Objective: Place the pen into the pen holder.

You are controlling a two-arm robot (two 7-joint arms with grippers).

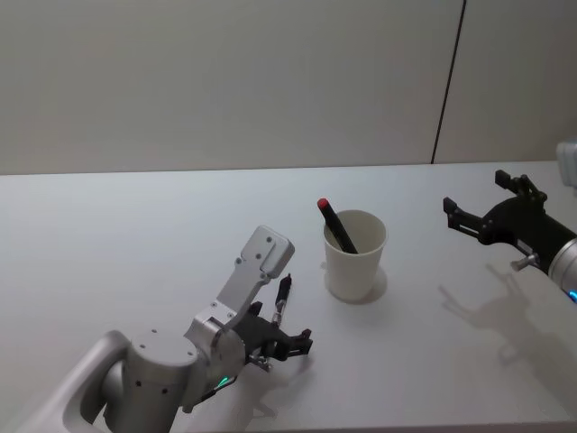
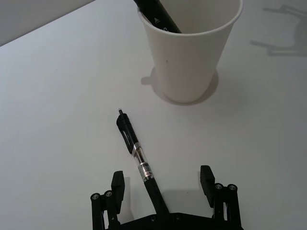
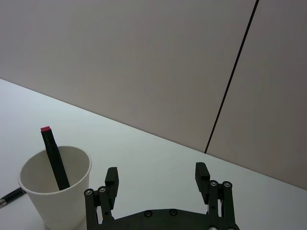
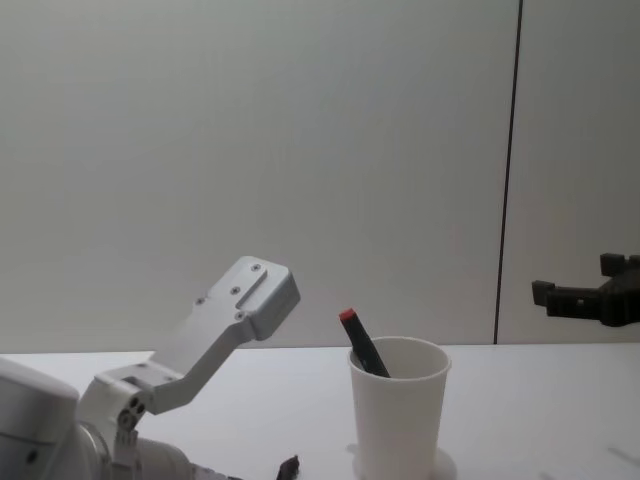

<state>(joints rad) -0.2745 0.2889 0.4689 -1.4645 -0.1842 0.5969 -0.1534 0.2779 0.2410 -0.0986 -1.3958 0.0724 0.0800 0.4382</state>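
Left gripper (image 2: 162, 173), fingers apart, straddles the pen (image 2: 136, 151) near-left of the pen holder (image 2: 184, 62) (a marker (image 1: 335, 221) stands inside). An off-centre close could flick the pen away. Right gripper (image 3: 156, 168) hovers right, spread.

White pen holder (image 1: 355, 262), blk pen (image 2: 142, 163), red-tipped blk marker (image 1: 336, 225).

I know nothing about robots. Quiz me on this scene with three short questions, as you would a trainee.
1. True or false: the black pen lies between the open jaws of the left gripper.
2. What already stands in the pen holder? A) a red-capped marker B) scissors C) nothing
3. Fill in: the jaws of the right gripper are ____.

Key: 1 true; 2 A; 3 open.
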